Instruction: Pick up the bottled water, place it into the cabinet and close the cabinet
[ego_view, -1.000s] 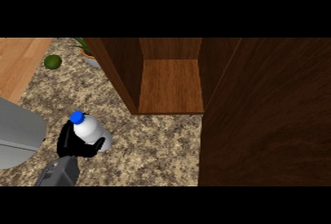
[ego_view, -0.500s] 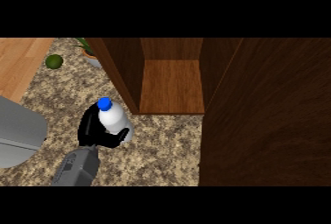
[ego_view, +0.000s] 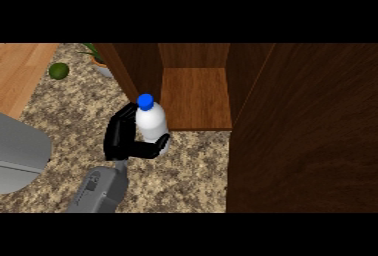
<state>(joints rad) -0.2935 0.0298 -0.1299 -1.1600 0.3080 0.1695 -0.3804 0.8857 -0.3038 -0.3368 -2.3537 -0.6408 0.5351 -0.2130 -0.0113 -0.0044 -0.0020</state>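
Observation:
The bottled water (ego_view: 152, 125) is white with a blue cap (ego_view: 145, 101) and stands upright in my left hand (ego_view: 119, 137), whose black fingers and thumb curl round its lower body. Bottle and hand are held over the speckled counter (ego_view: 184, 170), just left of the cabinet's front edge. The cabinet's wooden shelf (ego_view: 196, 97) lies open right of the bottle. Its open door (ego_view: 303, 130) is a large dark wood panel filling the right side. My right hand does not show.
A small green round fruit (ego_view: 59, 70) lies at the far left, and a potted plant (ego_view: 100, 62) stands beside the cabinet's left wall. A grey rounded object (ego_view: 18, 155) sits at the left edge. A light wood surface (ego_view: 22, 75) fills the upper left corner.
My left hand has carried the bottle up and to the right, from the counter's left part to just beside the cabinet's opening. The bottle stays upright.

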